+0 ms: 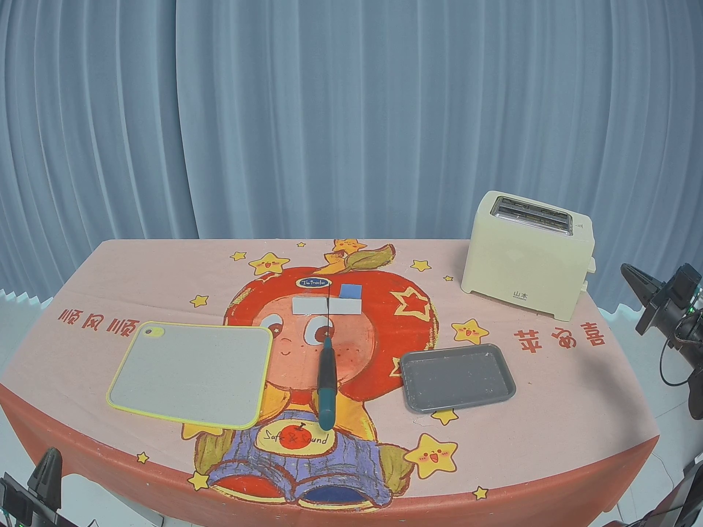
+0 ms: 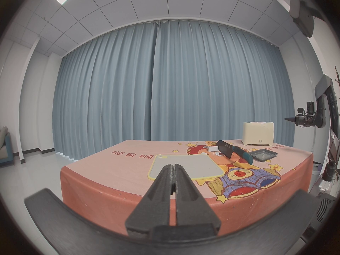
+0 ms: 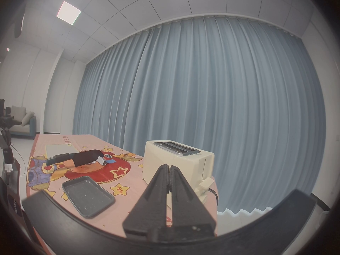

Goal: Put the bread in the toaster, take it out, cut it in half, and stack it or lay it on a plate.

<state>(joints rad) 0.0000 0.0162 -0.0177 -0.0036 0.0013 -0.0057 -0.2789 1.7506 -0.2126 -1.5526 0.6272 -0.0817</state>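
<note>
A cream two-slot toaster (image 1: pixel 529 254) stands at the table's far right corner, its slots facing up. A dark grey tray-like plate (image 1: pixel 457 377) lies in front of it. A knife (image 1: pixel 326 375) with a teal handle rests mid-table, its dark blade on edge and leaning on a small white block (image 1: pixel 327 304). A grey cutting board with a yellow rim (image 1: pixel 192 373) lies at the left. My left gripper (image 2: pixel 173 165) is shut and empty, off the table's near left corner. Beside the toaster, off the right edge, my right gripper (image 3: pixel 168 167) is shut and empty.
The table wears a pink cloth with a cartoon print (image 1: pixel 512 433). A blue curtain (image 1: pixel 351 96) hangs close behind the table and toaster. Open cloth lies between the board, the knife and the plate, and along the front edge.
</note>
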